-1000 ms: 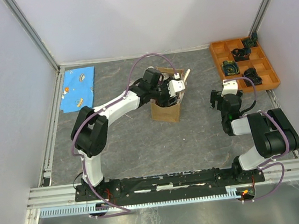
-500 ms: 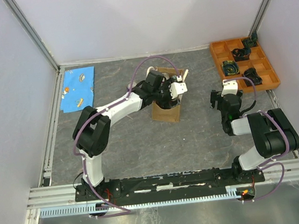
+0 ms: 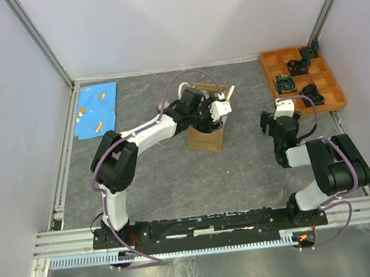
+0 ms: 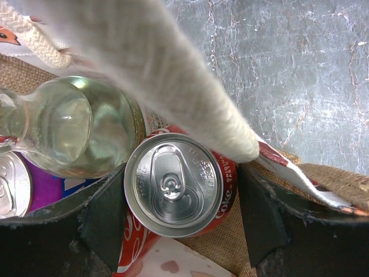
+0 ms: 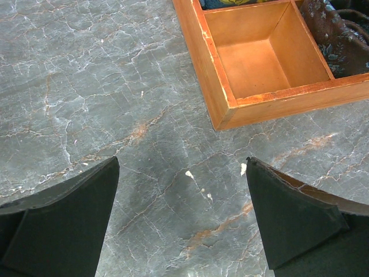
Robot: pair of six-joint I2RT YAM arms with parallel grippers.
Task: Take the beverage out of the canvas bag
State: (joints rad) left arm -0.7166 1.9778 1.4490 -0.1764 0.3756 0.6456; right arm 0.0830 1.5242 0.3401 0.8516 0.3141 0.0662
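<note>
The left gripper [image 4: 181, 199] reaches down into the canvas bag [image 3: 206, 138], its fingers [image 4: 106, 213] bracketing a red Coke can [image 4: 173, 184] close on both sides; I cannot tell whether they press it. The can stands upright with its silver top unopened, beside a clear glass bottle [image 4: 75, 127]. The right gripper [image 5: 181, 213] hangs spread apart over the surface [image 5: 86, 86].

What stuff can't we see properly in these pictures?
- Top view: the canvas bag's inside, covered by the left arm.
- Left wrist view: the purple can, cut off by the left edge.
- Left wrist view: whether the left end effector grips the red can; too close to tell.
- Top view: things in the orange tray, too small.
</note>
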